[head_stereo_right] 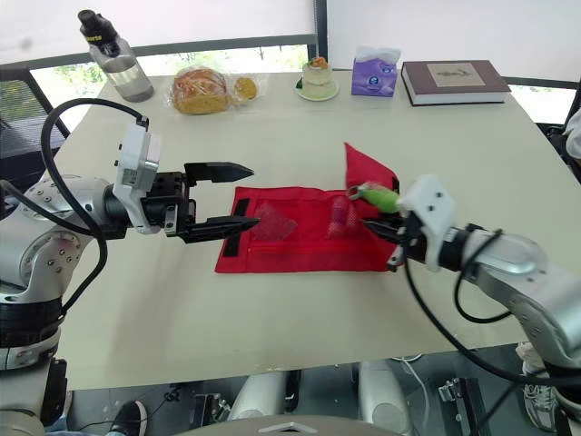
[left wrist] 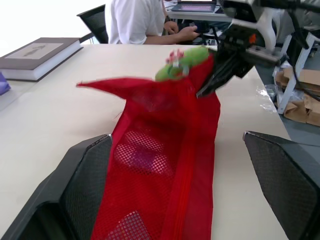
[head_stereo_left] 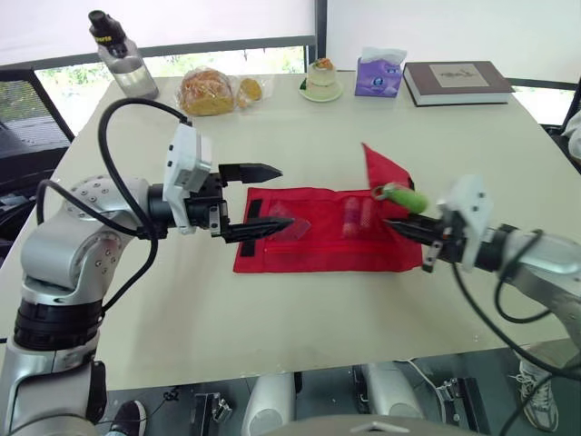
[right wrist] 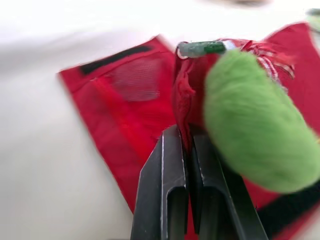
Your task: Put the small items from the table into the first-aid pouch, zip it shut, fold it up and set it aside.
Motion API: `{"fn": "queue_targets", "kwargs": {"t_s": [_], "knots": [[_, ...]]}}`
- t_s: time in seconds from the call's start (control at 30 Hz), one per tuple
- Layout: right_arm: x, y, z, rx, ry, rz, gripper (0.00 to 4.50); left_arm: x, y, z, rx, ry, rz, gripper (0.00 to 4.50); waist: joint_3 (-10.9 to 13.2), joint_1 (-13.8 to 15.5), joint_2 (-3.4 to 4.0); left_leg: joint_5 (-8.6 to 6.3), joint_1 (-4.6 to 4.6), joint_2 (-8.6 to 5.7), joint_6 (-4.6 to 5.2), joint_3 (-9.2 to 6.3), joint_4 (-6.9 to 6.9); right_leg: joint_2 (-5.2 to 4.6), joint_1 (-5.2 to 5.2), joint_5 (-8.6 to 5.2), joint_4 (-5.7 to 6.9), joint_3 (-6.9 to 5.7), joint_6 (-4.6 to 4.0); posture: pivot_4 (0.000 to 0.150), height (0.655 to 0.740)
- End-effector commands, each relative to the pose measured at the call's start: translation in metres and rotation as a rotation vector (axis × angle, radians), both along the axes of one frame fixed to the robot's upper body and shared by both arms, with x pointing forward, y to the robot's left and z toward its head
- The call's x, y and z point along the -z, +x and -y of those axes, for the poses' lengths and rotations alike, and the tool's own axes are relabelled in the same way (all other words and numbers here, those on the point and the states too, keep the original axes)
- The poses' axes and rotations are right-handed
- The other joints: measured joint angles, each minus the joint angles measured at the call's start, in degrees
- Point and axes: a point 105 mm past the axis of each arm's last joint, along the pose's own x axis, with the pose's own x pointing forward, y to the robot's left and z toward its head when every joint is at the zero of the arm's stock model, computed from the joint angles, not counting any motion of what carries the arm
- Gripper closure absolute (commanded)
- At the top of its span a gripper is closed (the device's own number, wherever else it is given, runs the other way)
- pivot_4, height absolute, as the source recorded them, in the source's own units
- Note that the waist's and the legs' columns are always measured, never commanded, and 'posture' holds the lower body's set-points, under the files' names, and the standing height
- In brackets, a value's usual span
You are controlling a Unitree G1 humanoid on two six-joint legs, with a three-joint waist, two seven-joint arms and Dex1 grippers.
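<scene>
The red mesh first-aid pouch [head_stereo_left: 318, 241] lies flat mid-table, with small items [head_stereo_left: 354, 216] showing through the mesh. Its right end is pulled up into a peak [head_stereo_left: 381, 168]. My right gripper [head_stereo_left: 392, 224] is shut on the pouch's fabric at that end, just below the fuzzy green zipper pull [head_stereo_left: 404, 196]. The right wrist view shows the red cloth pinched between the fingers [right wrist: 172, 165], beside the green pull [right wrist: 255, 130]. My left gripper [head_stereo_left: 283, 196] is open at the pouch's left end, one finger over the pouch's edge and the other above the bare table.
Along the far edge stand a water bottle [head_stereo_left: 123, 59], bagged bread [head_stereo_left: 207, 93], a dessert on a saucer [head_stereo_left: 321, 80], a purple tissue pack [head_stereo_left: 379, 74] and a book [head_stereo_left: 457, 82]. A person in a white shirt [left wrist: 135, 20] sits beyond the table.
</scene>
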Motion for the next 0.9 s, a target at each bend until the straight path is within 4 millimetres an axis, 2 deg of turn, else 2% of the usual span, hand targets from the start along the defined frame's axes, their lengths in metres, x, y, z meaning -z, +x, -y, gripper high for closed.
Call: {"fn": "queue_targets", "kwargs": {"t_s": [0.03, 0.2, 0.33, 0.47, 0.53, 0.57, 0.67, 0.7, 0.8, 0.9], "knots": [[0.014, 0.007, -0.019, -0.090, -0.124, 0.027, 4.44, -0.009, -0.005, 0.000, 0.001, -0.001, 0.045, 0.00, 0.0, 0.1, -0.01, 0.00, -0.01, -0.01, 0.00, 0.00, 0.02, -0.02, 0.00, 0.03, 0.00, 0.00, -0.04, 0.150, 0.7400], [0.037, 0.021, -0.023, -0.139, -0.342, 0.046, 4.44, -0.009, -0.008, -0.001, -0.026, -0.010, 0.047, 0.00, 0.0, 0.0, -0.02, 0.00, 0.01, -0.03, 0.00, 0.03, 0.10, -0.06, 0.00, 0.04, 0.04, 0.00, -0.04, 0.150, 0.7400], [0.032, 0.028, -0.030, -0.135, -0.330, 0.100, 4.44, -0.004, -0.011, -0.009, -0.081, -0.024, 0.026, 0.00, 0.0, 0.1, -0.03, 0.00, -0.01, -0.01, 0.00, -0.06, 0.09, -0.05, 0.00, 0.08, 0.06, -0.07, -0.11, 0.150, 0.7400], [0.024, 0.019, -0.036, -0.191, -0.267, 0.106, 3.18, 0.003, -0.013, -0.014, -0.146, -0.075, -0.019, 0.00, 0.0, 0.0, -0.02, 0.00, 0.02, 0.00, 0.00, -0.06, 0.09, -0.04, 0.00, 0.10, 0.11, -0.05, -0.11, 0.150, 0.7400], [0.022, 0.011, -0.034, -0.224, -0.240, 0.102, 2.01, 0.009, -0.015, -0.017, -0.177, -0.089, -0.046, 0.00, 0.0, 0.2, -0.03, 0.00, 0.00, 0.00, 0.00, -0.07, 0.09, -0.06, 0.01, 0.10, 0.10, -0.07, -0.11, 0.150, 0.7400], [0.021, 0.009, -0.033, -0.236, -0.228, 0.101, 1.71, 0.012, -0.016, -0.018, -0.191, -0.095, -0.058, 0.00, 0.0, 0.3, -0.04, 0.00, 0.00, -0.01, 0.00, -0.07, 0.10, -0.07, 0.01, 0.10, 0.10, -0.07, -0.11, 0.150, 0.7400], [0.011, -0.001, -0.026, -0.256, -0.159, 0.109, 0.27, 0.021, -0.015, -0.032, -0.280, -0.132, -0.115, 0.00, 0.0, 0.4, -0.04, 0.00, 0.02, -0.02, 0.00, -0.05, 0.11, -0.12, 0.04, 0.11, 0.10, -0.06, -0.11, 0.150, 0.7400], [0.009, -0.003, -0.025, -0.256, -0.140, 0.110, 0.03, 0.022, -0.015, -0.035, -0.300, -0.144, -0.125, 0.00, 0.0, 0.4, -0.04, 0.00, 0.02, -0.01, 0.00, -0.06, 0.11, -0.11, 0.03, 0.11, 0.10, -0.08, -0.10, 0.150, 0.7400], [-0.001, -0.006, -0.018, -0.247, -0.078, 0.118, 0.03, 0.025, -0.012, -0.046, -0.378, -0.189, -0.157, 0.00, 0.0, 0.4, -0.05, 0.00, 0.04, 0.00, 0.00, -0.10, 0.12, -0.09, 0.03, 0.11, 0.14, -0.11, -0.11, 0.150, 0.7400], [-0.015, -0.011, -0.003, -0.252, -0.006, 0.141, 0.03, 0.044, -0.008, -0.065, -0.499, -0.220, -0.227, 0.00, 0.0, 0.4, -0.05, 0.00, 0.04, -0.01, -0.01, -0.07, 0.12, -0.11, 0.05, 0.11, 0.12, -0.08, -0.11, 0.150, 0.7400]]}}
